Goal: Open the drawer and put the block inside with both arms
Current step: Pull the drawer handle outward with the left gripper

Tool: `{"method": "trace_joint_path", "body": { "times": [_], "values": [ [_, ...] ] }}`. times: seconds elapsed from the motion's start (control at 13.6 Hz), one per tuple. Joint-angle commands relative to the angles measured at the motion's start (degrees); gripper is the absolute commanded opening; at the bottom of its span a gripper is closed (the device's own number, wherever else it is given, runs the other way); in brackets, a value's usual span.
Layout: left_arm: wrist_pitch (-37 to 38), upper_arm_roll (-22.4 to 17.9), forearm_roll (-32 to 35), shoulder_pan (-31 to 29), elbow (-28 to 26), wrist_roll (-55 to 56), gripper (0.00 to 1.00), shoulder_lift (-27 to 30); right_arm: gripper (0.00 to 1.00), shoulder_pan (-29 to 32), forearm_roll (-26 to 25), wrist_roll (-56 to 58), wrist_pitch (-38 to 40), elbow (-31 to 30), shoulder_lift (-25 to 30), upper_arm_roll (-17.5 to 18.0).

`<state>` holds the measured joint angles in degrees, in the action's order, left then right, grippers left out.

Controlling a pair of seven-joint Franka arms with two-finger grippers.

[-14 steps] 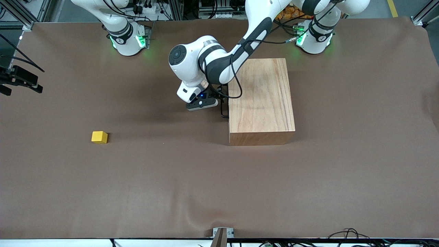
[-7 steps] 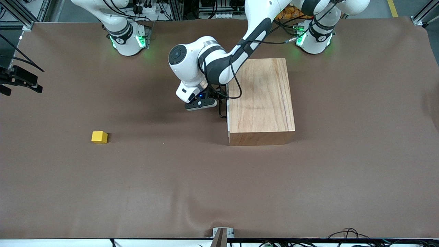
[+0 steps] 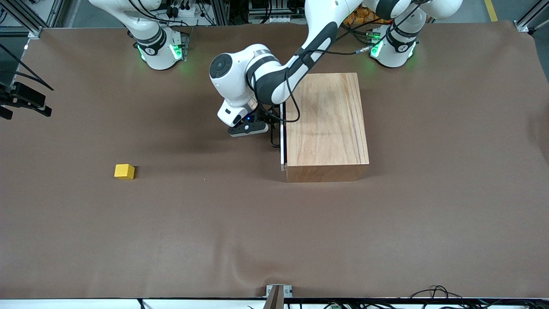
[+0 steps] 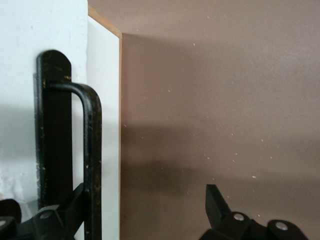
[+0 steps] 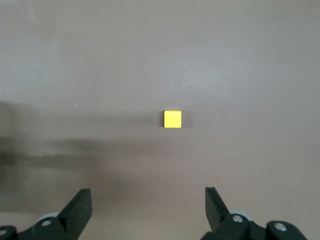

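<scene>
The wooden box (image 3: 327, 124) stands mid-table. Its drawer (image 3: 282, 143) faces the right arm's end and stands out a thin gap; the white front panel (image 4: 102, 100) shows in the left wrist view. My left gripper (image 3: 274, 128) is open at the black U-shaped handle (image 4: 91, 150); in the left wrist view (image 4: 145, 189) the bar lies against one finger (image 4: 75, 197), the other finger stands well apart. The yellow block (image 3: 124, 171) lies on the mat toward the right arm's end. My right gripper (image 5: 147, 196) is open and empty, high over the mat, with the block (image 5: 173, 119) below it.
The brown mat (image 3: 257, 231) covers the whole table. The two arm bases (image 3: 159, 49) (image 3: 392, 49) glow green along the edge farthest from the front camera. The left arm's elbow (image 3: 240, 77) hangs over the mat beside the box.
The drawer front has slid a little out of the box toward the right arm's end, and my left gripper has moved that way with the handle. The block has not moved.
</scene>
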<state>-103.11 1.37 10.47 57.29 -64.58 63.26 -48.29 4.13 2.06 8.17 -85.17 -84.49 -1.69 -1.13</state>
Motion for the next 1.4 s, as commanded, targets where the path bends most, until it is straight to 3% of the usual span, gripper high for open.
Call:
{"method": "trace_joint_path", "body": {
  "times": [0.0, 1.33],
  "values": [
    [-0.86, 0.12, 1.21, 0.89, 2.00, 0.81, 1.00, -1.54, 1.00, 1.41, -0.03, -0.35, 0.70, 0.81, -0.24, 1.04],
    [-2.70, 0.65, 0.51, 1.33, 3.67, 0.73, 1.00, -1.45, 1.00, 1.84, -0.21, -0.17, 0.70, 0.90, -0.94, 0.95]
  ]
}}
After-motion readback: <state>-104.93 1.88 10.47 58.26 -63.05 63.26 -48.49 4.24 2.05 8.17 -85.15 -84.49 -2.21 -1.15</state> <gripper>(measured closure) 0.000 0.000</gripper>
